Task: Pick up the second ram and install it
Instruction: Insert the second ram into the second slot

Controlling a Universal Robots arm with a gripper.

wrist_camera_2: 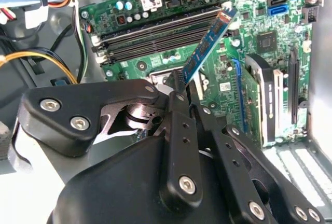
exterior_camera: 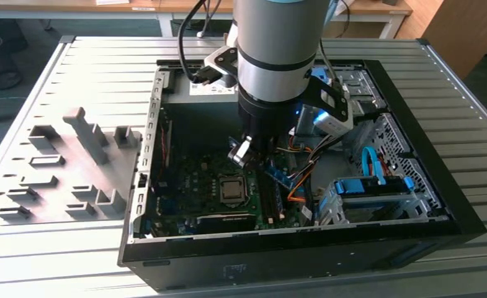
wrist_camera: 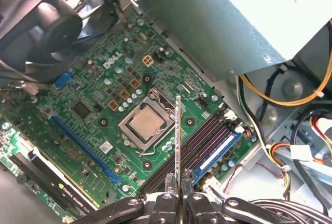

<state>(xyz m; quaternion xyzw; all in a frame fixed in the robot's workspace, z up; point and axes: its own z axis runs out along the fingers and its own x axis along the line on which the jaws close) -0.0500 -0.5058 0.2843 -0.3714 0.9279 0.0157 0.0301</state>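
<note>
Centre of the exterior view: the open computer case [exterior_camera: 268, 267] holds 1 motherboard [exterior_camera: 198, 180]; inside, the gripper [exterior_camera: 255, 158] grasps the second ram [wrist_camera_2: 207, 45]; a slatted table [exterior_camera: 442, 56] lies beneath.

Exterior view: even room light, table [exterior_camera: 28, 261] pale; case [exterior_camera: 466, 217] inside in shadow under arm [exterior_camera: 277, 49] w/ blue glow at wrist; second wrist view blown white at one corner; second ram [wrist_camera: 178, 136] edge glints over bright motherboard [wrist_camera: 104, 105].

Cables [wrist_camera: 280, 97] just beside memory slots [wrist_camera: 199, 142]
</note>
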